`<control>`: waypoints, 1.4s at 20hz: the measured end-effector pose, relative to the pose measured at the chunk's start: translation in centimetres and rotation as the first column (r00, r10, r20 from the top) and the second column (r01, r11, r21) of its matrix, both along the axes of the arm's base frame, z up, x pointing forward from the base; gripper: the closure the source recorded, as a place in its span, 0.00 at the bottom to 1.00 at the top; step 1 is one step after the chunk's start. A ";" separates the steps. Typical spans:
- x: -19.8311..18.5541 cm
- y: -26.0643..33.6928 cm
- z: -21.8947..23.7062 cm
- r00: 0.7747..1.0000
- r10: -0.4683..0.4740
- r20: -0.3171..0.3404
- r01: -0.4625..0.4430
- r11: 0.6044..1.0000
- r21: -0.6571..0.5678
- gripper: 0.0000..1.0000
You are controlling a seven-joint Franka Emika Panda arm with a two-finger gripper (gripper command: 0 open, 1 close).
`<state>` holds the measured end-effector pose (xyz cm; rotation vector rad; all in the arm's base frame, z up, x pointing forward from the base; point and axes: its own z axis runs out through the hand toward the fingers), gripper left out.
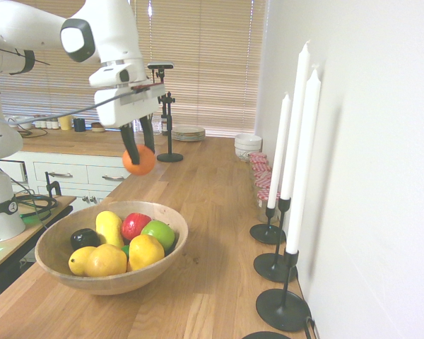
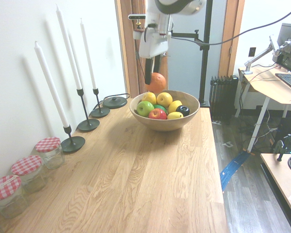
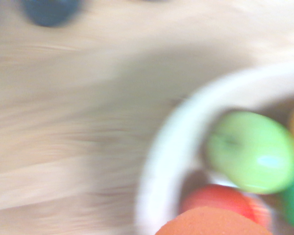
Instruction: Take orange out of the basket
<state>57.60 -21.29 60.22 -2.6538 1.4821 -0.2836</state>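
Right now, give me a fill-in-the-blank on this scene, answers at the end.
The orange is held by the ____.
The basket is made of ____.
The red apple lies next to an apple coloured ____.
The jar lids are checked in white and ____.

Missing words: gripper; wood; green; red

Fruit bowl on the counter, near the candlesticks
Apples, lemons and other fruit [image 1: 107, 245] lay in the bowl [image 1: 56, 272] on the counter [image 1: 198, 212]; in the first exterior view, candlesticks [image 1: 281, 309] stood right of it, plates [image 1: 189, 133] behind.
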 end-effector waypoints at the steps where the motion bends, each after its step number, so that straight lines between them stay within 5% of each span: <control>1: 0.4 2.4 0.6 1.000 0.022 0.004 -0.022 1.000 -0.009 1.00; 5: 1.6 11.5 0.2 0.994 0.105 -0.016 -0.105 0.994 -0.032 1.00; 10: 2.0 18.8 -5.6 0.985 0.158 -0.076 -0.163 0.985 -0.056 1.00; 17: 1.6 18.2 -15.9 0.973 0.146 -0.177 -0.156 0.987 -0.046 1.00; 28: 1.9 16.1 -23.1 0.966 0.111 -0.234 -0.124 0.991 -0.041 1.00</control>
